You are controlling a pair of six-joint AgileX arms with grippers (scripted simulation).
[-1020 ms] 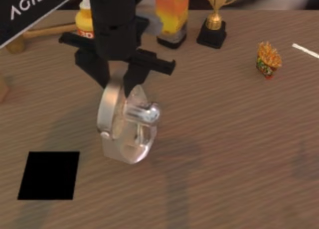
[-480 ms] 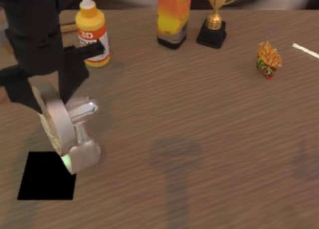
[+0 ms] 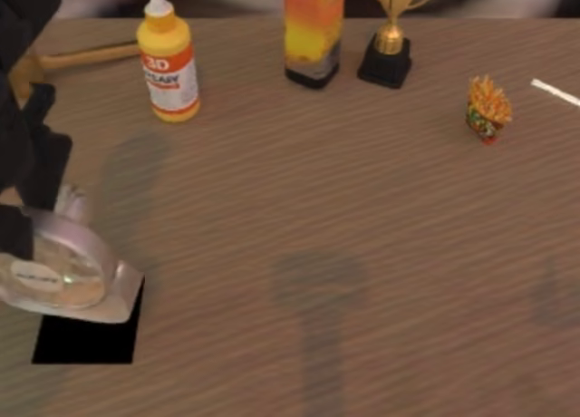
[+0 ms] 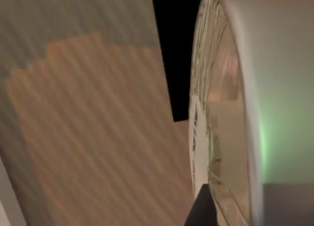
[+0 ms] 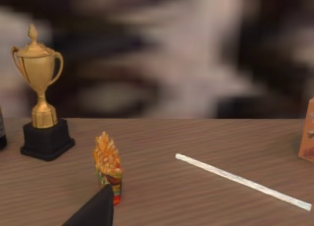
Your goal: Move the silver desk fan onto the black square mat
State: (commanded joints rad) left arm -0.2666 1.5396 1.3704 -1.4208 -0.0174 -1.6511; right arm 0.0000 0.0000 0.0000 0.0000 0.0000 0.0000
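The silver desk fan (image 3: 63, 276) hangs at the table's left edge, tipped so its round head faces up. Its base overlaps the far left part of the black square mat (image 3: 91, 340); I cannot tell whether it touches the mat. My left gripper (image 3: 36, 204) is shut on the fan's ring from the far side. In the left wrist view the fan's ring (image 4: 221, 113) fills the picture beside a strip of the mat (image 4: 179, 54). My right gripper (image 5: 93, 211) is out of the top view, parked low over the table's right side.
Along the back edge stand a yellow bottle (image 3: 168, 63), an orange and black carton (image 3: 313, 32) and a gold trophy (image 3: 390, 36). A toy box of fries (image 3: 488, 109) and a white stick (image 3: 555, 92) lie at the right. A wooden mallet (image 3: 82, 56) lies at the back left.
My left arm carried the fan from the table's middle to the left and nearer the front edge, over the mat. The fan tipped further, head up.
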